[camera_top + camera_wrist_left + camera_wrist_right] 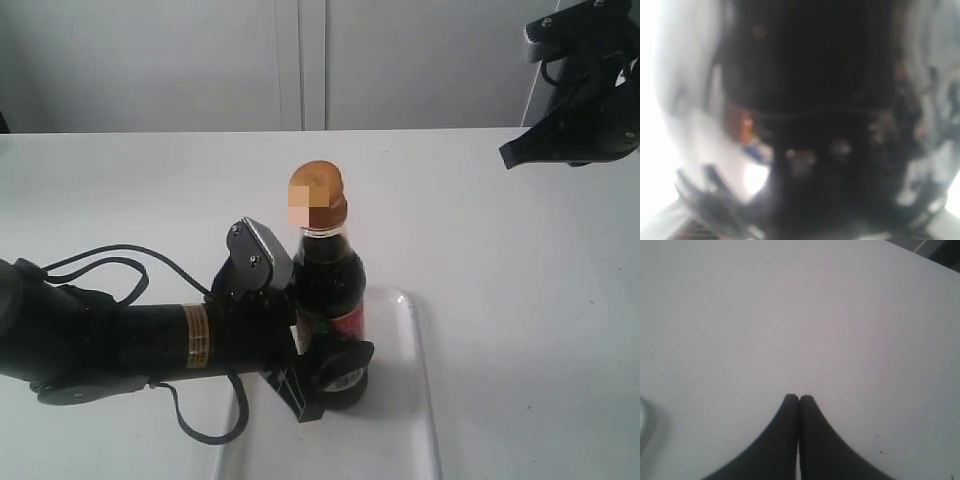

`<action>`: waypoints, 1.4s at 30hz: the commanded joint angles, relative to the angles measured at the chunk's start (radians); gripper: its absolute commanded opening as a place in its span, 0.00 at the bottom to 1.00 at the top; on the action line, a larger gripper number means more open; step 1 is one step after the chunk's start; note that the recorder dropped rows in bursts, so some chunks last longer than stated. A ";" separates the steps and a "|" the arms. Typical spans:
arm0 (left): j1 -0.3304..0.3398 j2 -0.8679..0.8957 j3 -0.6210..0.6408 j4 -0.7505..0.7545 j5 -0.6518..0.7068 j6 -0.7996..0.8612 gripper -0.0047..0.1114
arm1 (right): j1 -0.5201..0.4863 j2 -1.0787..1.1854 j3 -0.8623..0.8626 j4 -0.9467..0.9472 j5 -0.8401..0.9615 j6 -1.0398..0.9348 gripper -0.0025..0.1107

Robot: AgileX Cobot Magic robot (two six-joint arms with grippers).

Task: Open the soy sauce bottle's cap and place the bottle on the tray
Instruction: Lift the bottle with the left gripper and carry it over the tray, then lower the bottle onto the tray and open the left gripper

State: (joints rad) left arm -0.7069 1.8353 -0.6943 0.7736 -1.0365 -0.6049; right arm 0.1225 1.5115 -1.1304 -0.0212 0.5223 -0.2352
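The soy sauce bottle point(330, 275), dark with a red label, stands upright over the white tray point(425, 385). Whether its base touches the tray, I cannot tell. The golden cap point(316, 195) sits on the bottle's neck. My left gripper point(325, 350) is shut on the bottle's lower body, coming in from the left. In the left wrist view the bottle point(810, 75) is a dark blur filling the frame. My right gripper point(510, 155) hangs high at the far right, well away from the bottle. Its fingers are shut on nothing above bare table point(799, 398).
The white table point(520, 300) spreads around the tray. A pale wall with a vertical seam point(300, 60) runs along the back edge. The left arm's black cable point(120, 262) loops over the table at the left.
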 commanded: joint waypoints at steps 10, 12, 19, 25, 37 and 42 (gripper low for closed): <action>-0.005 -0.010 -0.014 0.019 -0.071 -0.049 0.85 | -0.007 -0.001 0.004 0.014 0.000 0.007 0.02; -0.005 -0.010 -0.015 0.019 -0.069 -0.045 0.85 | -0.007 -0.001 0.004 0.015 0.000 0.007 0.02; -0.003 -0.065 -0.015 0.019 -0.060 -0.028 0.85 | -0.007 -0.001 0.004 0.015 0.000 0.007 0.02; -0.003 -0.115 -0.015 0.014 -0.018 -0.028 0.85 | -0.007 -0.001 0.004 0.027 0.002 0.007 0.02; -0.003 -0.195 -0.018 -0.014 -0.018 -0.023 0.85 | -0.007 -0.001 0.004 0.028 0.004 0.030 0.02; -0.003 -0.249 -0.025 -0.041 -0.036 -0.023 0.85 | -0.007 -0.001 0.004 0.028 0.002 0.030 0.02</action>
State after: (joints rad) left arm -0.7069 1.6088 -0.7077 0.7437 -1.0539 -0.6325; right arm 0.1225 1.5115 -1.1304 0.0000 0.5262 -0.2110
